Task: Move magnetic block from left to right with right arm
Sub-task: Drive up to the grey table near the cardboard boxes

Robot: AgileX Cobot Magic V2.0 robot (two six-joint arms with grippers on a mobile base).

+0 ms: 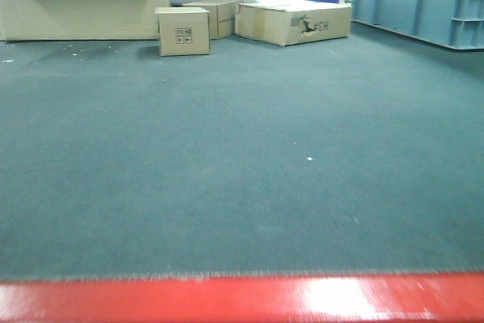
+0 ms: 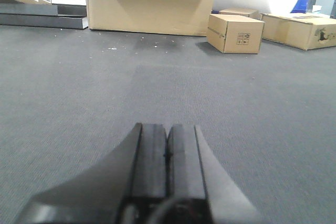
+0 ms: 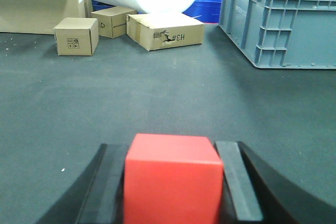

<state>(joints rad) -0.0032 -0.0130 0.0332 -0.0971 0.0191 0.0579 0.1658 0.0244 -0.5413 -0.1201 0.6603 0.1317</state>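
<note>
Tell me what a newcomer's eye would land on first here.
The bright red magnetic block fills the bottom of the right wrist view, clamped in the right gripper. Beyond it, tan cardboard boxes sit on the dark carpet at back left, grey-blue crates at right. The left gripper is shut on nothing.

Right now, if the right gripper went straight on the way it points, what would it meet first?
Nothing near: the right gripper faces bare carpet, then probably the torn flat cardboard box far ahead; depth is unclear.

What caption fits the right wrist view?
Right gripper, jaws shut on the magnetic block; dark carpet and cardboard boxes ahead.
</note>
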